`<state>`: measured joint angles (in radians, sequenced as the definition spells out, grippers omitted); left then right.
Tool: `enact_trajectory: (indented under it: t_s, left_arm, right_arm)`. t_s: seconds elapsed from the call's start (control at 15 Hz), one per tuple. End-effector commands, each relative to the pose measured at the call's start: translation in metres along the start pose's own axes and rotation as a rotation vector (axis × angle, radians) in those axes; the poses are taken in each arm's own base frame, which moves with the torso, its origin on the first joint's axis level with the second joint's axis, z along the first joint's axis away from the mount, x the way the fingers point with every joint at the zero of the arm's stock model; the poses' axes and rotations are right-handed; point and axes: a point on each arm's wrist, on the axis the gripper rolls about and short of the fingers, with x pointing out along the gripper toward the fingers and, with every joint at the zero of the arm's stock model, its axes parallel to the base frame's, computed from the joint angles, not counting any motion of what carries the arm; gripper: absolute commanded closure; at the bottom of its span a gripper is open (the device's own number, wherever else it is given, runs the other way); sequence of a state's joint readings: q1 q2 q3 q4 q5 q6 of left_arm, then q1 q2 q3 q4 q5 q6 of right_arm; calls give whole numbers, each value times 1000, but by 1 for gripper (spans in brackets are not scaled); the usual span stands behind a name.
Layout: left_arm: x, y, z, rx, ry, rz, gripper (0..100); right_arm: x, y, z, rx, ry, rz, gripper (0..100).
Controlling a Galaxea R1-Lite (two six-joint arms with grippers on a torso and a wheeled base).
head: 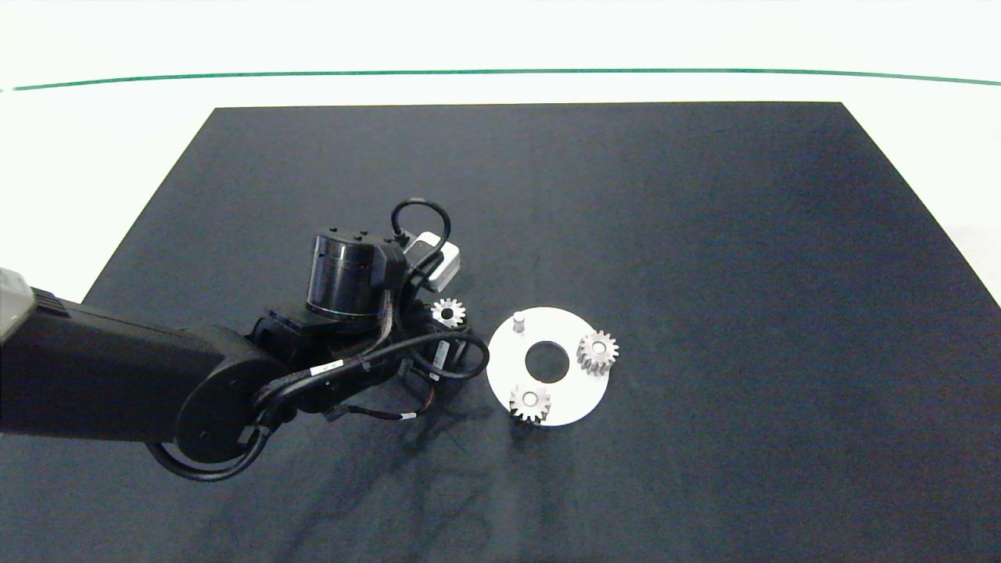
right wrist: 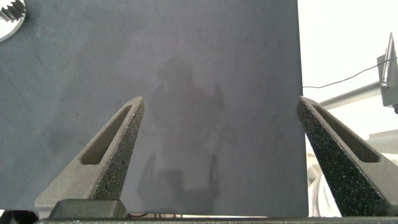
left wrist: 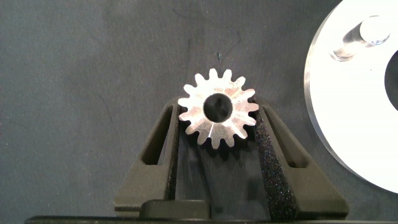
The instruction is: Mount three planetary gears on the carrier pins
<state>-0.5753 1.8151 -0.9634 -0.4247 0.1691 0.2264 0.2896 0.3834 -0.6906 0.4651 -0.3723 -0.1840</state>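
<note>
Black mat point(head: 704, 234) — white disc point(head: 585, 397), loose gear point(head: 448, 313)

Third gear point(head: 448, 312) left of disc point(head: 579, 391)

Your path to the bare pin point(head: 518, 320) looks open; the seated gears point(head: 597, 352) crowd the disc's point(head: 583, 399) other side. Dark surface point(head: 743, 274) right of it is free.
</note>
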Motion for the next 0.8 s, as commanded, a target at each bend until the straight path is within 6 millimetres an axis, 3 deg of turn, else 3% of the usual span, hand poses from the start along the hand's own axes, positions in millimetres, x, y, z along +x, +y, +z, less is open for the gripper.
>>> enact_trajectory:
  t_s: [0.07, 0.53, 0.8]
  left_arm:
    - [0, 0, 0, 1, 1, 1, 96]
    - [0, 0, 0, 2, 0, 1, 100]
    - [-9, 1, 12, 8, -41, 4, 100]
  right_arm:
    - [0, 0, 0, -2, 2, -1, 0]
    - [0, 0, 0, -3, 3, -1, 0]
    - [1, 0, 0, -3, 3, 0, 0]
